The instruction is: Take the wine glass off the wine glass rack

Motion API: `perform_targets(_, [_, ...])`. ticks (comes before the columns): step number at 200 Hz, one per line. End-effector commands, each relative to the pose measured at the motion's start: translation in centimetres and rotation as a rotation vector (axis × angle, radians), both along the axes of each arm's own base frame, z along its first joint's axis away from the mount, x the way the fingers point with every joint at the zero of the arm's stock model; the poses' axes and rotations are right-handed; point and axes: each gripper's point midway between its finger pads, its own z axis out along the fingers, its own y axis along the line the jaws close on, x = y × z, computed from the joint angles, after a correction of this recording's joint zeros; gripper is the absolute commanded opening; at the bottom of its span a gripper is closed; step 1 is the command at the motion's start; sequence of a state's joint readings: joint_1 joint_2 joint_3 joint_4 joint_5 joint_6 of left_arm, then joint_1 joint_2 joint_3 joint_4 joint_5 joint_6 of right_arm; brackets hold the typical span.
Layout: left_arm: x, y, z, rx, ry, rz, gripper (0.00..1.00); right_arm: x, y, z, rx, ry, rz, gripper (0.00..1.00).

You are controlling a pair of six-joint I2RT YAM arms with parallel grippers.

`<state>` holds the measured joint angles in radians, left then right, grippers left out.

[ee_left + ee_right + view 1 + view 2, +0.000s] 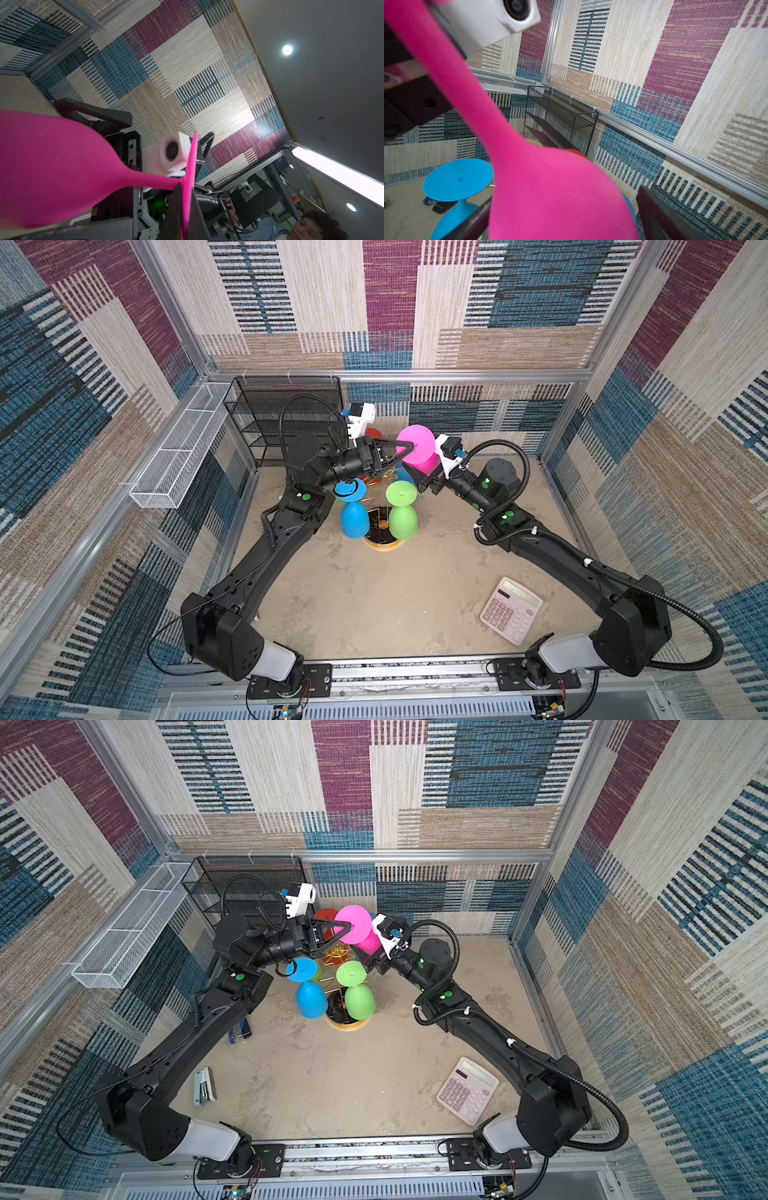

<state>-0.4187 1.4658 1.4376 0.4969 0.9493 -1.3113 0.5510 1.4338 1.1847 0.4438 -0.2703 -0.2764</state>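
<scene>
Tabletop (374,605) bears the wine glass rack (382,546); above its 12 o'clock side, the left end effector (406,446) grasps the pink wine glass (420,443) by its foot. Right end effector (562,207), released, straddles the bowl: close gently, centred.

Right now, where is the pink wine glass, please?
In both top views, the pink wine glass is above the wine glass rack, centre back, left gripper pinching its foot, right gripper around its bowl.

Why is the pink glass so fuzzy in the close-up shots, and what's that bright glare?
Right wrist view: the pink wine glass sits too near the lens, so it blurs while the wall is sharp. Left wrist view: same soft bowl, plus a ceiling lamp and light strip burning out white. Both top views: evenly lit, sharp.
</scene>
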Motion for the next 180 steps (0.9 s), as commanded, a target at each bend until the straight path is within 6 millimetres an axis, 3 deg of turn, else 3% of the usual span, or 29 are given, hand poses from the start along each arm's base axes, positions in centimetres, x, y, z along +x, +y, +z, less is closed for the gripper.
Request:
perform_targets(1, [-0.7,0.3,1.2,-0.034,-0.046,-0.015,0.00,-0.1,0.2,0.7,0.018,-0.011,0.009,0.91])
perform_targets(63, [-0.6,0.7,1.6,-0.057,-0.058,-0.015,0.00,-0.3,0.4,0.8,0.019,0.006,0.006,0.80])
perform_targets(90, [-0.7,0.8,1.8,-0.058,-0.075,-0.016,0.31,-0.2,0.2,0.8,0.024,0.035,-0.004,0.77])
perform_targets(119, [-0.5,1.8,1.9,-0.053,-0.097,0.015,0.46,-0.4,-0.3,1.2,0.040,0.090,-0.020,0.67])
perform_targets(143, [0.3,3.2,1.5,-0.043,-0.122,0.086,0.48,-0.6,-0.9,1.4,0.040,0.156,-0.038,0.60])
perform_targets(180, [3.0,4.2,-1.6,0.136,-0.190,0.254,0.48,-0.9,-2.0,1.4,-0.004,0.276,-0.088,0.50])
